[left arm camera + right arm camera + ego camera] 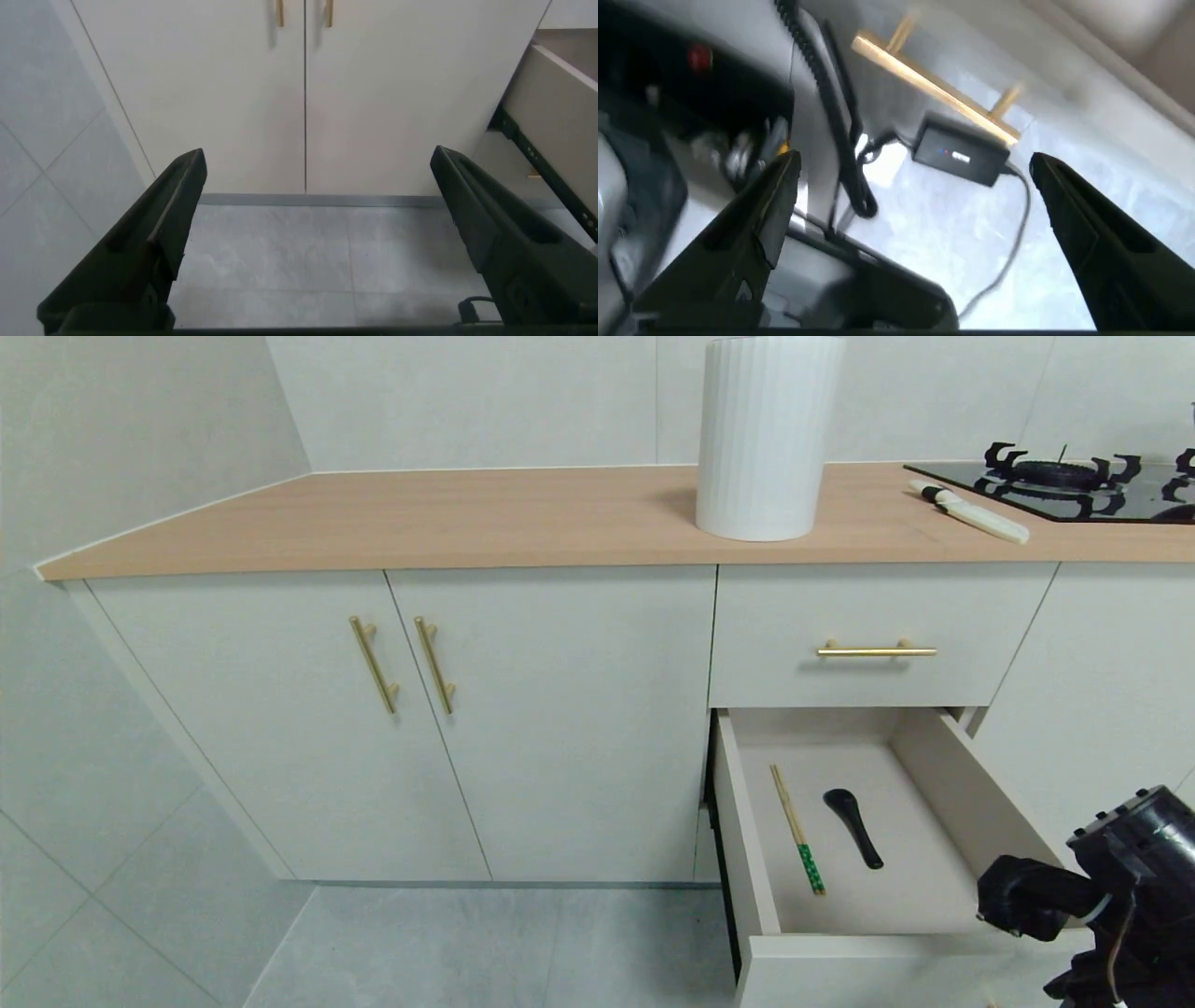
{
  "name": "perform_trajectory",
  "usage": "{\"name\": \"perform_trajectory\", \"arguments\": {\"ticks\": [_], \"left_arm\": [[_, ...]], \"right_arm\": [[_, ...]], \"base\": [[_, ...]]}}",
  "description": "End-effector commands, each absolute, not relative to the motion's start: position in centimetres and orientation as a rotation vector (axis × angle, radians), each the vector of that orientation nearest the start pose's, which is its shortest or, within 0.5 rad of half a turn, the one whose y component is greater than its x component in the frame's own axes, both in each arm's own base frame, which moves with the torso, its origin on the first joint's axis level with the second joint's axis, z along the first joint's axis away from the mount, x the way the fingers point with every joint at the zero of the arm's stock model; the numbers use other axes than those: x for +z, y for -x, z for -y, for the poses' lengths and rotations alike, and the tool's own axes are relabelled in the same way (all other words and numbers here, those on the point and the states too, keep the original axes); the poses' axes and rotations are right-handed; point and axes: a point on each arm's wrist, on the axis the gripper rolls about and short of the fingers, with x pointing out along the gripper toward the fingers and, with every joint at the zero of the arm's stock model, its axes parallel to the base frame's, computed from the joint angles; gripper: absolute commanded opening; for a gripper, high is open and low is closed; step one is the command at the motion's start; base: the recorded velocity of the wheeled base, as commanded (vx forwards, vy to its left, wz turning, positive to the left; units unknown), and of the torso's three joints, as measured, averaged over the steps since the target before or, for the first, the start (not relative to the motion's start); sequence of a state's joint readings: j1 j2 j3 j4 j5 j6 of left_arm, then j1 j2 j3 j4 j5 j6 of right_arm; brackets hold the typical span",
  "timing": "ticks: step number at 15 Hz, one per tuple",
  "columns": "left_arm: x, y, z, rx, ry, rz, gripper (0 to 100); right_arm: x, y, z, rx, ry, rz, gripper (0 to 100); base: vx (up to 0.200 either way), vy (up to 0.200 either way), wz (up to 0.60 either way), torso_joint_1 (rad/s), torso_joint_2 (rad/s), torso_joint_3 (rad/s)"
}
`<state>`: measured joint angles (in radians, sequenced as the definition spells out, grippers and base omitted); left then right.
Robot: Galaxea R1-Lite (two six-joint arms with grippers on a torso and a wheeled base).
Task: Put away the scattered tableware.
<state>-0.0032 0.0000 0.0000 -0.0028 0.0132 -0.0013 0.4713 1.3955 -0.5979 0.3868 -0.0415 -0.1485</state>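
Chopsticks (796, 829) and spoon (852, 827) lie inside the open drawer (966, 793); you likely have the knife (971, 511) above it left. Left gripper (318, 233) and right gripper (915, 233) gape empty.

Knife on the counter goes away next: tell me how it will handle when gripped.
The knife looks stiff and probably light, being slim. Its smooth pale surface may slip in a grip. Lying flat on the counter, it would likely slide rather than roll.

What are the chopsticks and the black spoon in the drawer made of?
Chopsticks: probably bamboo or wood, pale tan, matte, green-painted at one end. Spoon: smooth solid black, maybe plastic or glazed ceramic; the look leaves it open.
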Motion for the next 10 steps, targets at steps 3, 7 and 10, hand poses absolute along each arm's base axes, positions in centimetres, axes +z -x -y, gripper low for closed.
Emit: {"name": "perform_trajectory", "arguments": {"ticks": [3,7,10], "left_arm": [[7.6,2.3,0.0,0.011,0.002,0.002,100],[7.6,2.3,0.0,0.011,0.002,0.003,100],[7.6,2.3,0.0,0.011,0.002,0.002,100]], "right_arm": [[11.1,-14.6,-7.8,0.492,0.481,-1.215,100],[10.3,-16.0,-8.5,0.435,0.458,-1.269,100],[10.0,-17.6,-9.2,0.321,0.384,-1.289,100]], "base": [[0.0,0.0,0.0,0.0,0.0,0.0],[0.0,0.0,0.0,0.0,0.0,0.0],[0.0,0.0,0.0,0.0,0.0,0.0]]}}
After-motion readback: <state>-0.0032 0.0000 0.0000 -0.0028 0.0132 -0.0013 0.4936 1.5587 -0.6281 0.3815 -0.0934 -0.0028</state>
